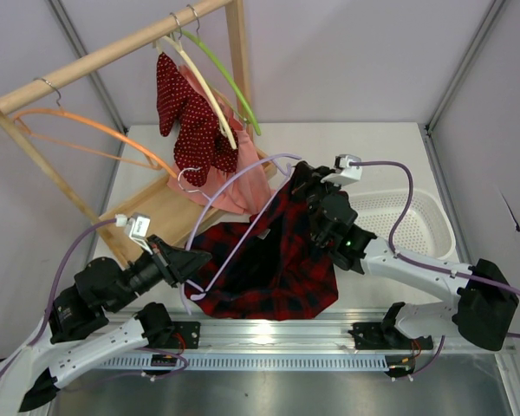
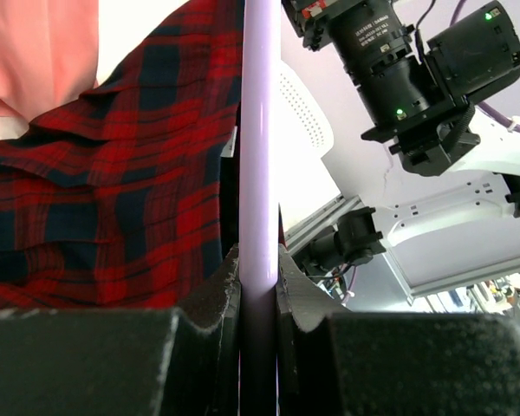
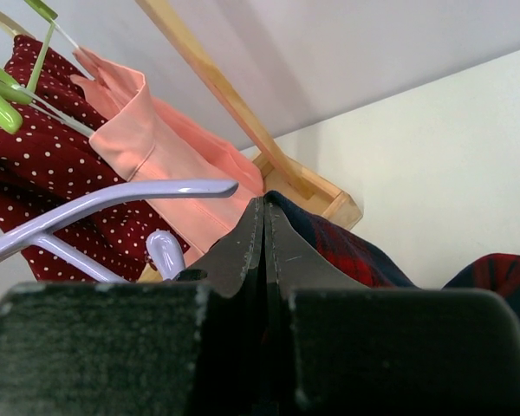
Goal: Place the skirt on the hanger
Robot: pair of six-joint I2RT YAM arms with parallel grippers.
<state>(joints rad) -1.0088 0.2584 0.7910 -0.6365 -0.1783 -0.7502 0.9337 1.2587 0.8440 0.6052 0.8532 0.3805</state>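
Note:
The red and navy plaid skirt (image 1: pixel 277 269) lies spread at mid table, its far edge pulled up to my right gripper (image 1: pixel 302 180). The right gripper (image 3: pixel 264 208) is shut, with the skirt's edge (image 3: pixel 355 251) pinched at its tips. The lavender hanger (image 1: pixel 243 230) slants over the skirt, its metal hook (image 1: pixel 189 178) near the pink garment. My left gripper (image 1: pixel 193 263) is shut on the hanger's bar (image 2: pixel 260 130), held between its fingers (image 2: pixel 221 290). The skirt (image 2: pixel 113 173) lies left of that bar. One hanger end (image 3: pixel 113 201) shows beside the right fingers.
A wooden rack (image 1: pixel 113 52) at back left carries an orange hanger (image 1: pixel 87 130), cream and green hangers, a red white-dotted garment (image 1: pixel 186 113) and a pink garment (image 1: pixel 230 186). A white perforated basket (image 1: pixel 407 221) stands at right. The right arm (image 2: pixel 416 78) fills the left wrist view's upper right.

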